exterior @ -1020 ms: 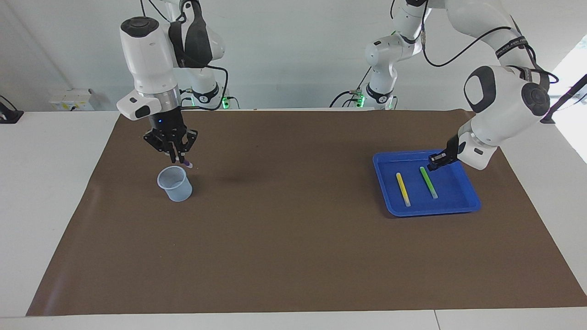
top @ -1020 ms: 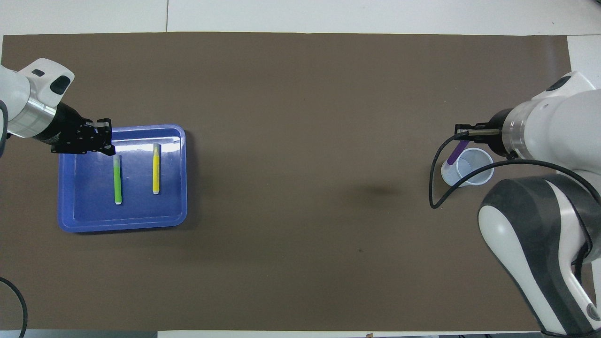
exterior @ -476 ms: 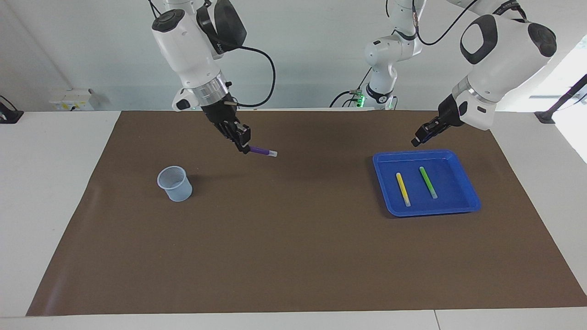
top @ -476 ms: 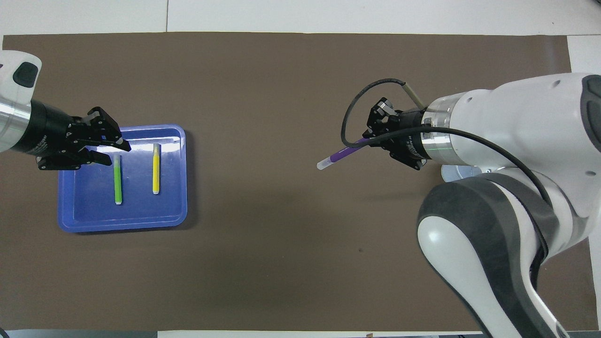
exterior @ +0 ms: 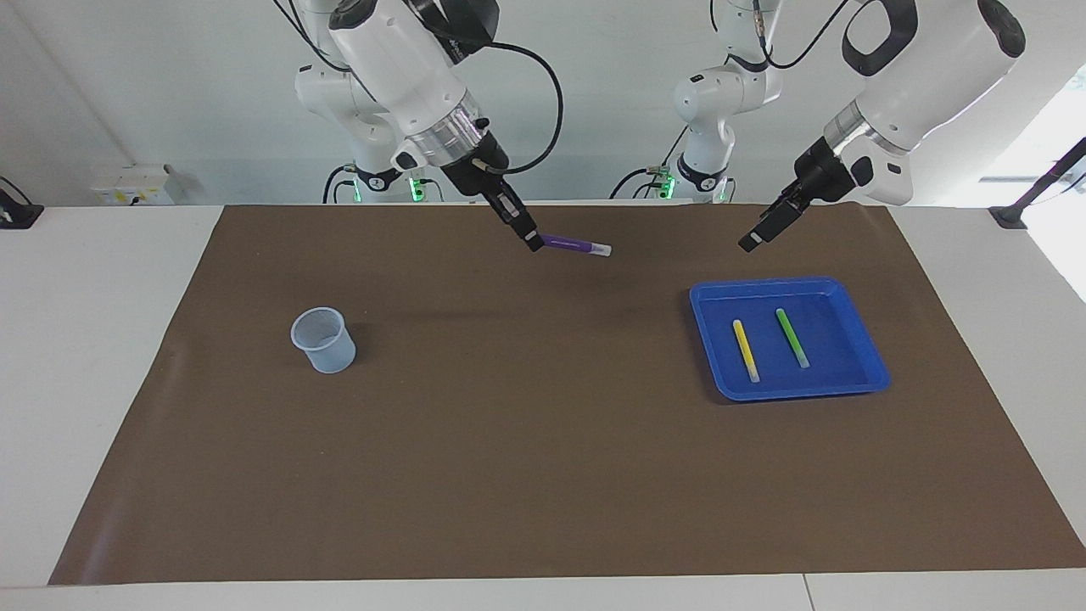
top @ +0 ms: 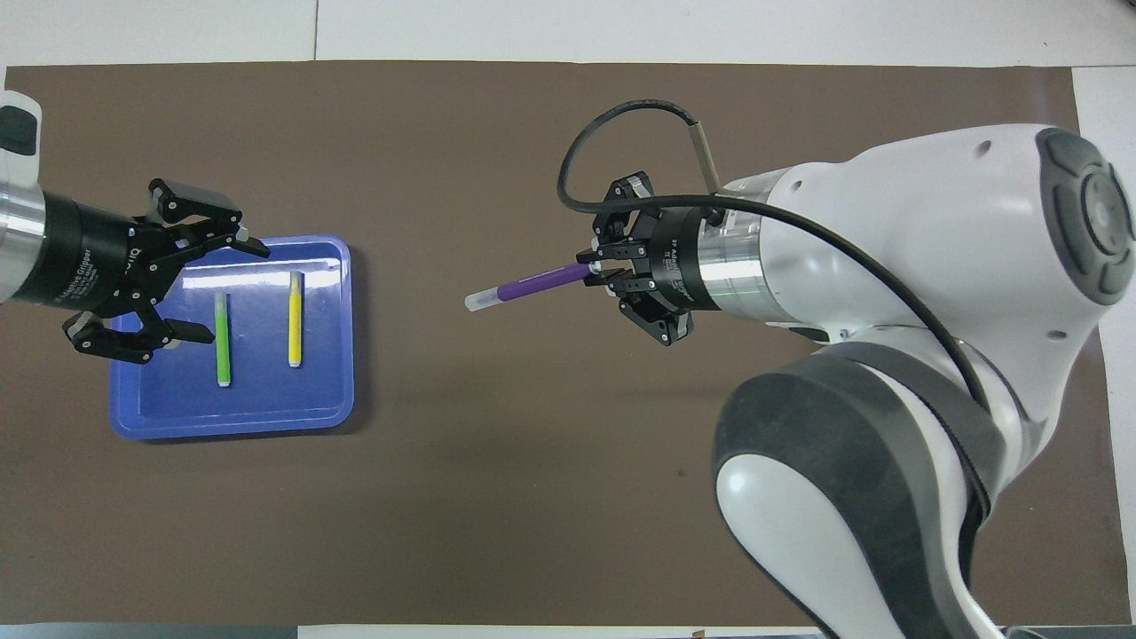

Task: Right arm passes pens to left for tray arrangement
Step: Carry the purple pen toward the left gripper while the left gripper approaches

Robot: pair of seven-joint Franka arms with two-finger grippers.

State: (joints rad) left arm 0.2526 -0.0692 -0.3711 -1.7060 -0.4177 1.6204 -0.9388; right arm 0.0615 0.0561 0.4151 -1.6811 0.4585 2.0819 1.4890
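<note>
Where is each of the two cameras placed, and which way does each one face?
Facing view: high across the table, looking at the robots; both arms show in part, right gripper holding the purple pen, left gripper open.
Overhead view: above the robots' end, looking steeply down; wrists and grippers show.
Shared: the pen, the blue tray, yellow pen, green pen.

three pens (exterior: 575,246), one blue tray (exterior: 865,373), one cup (exterior: 323,339), two grippers (exterior: 533,243)
</note>
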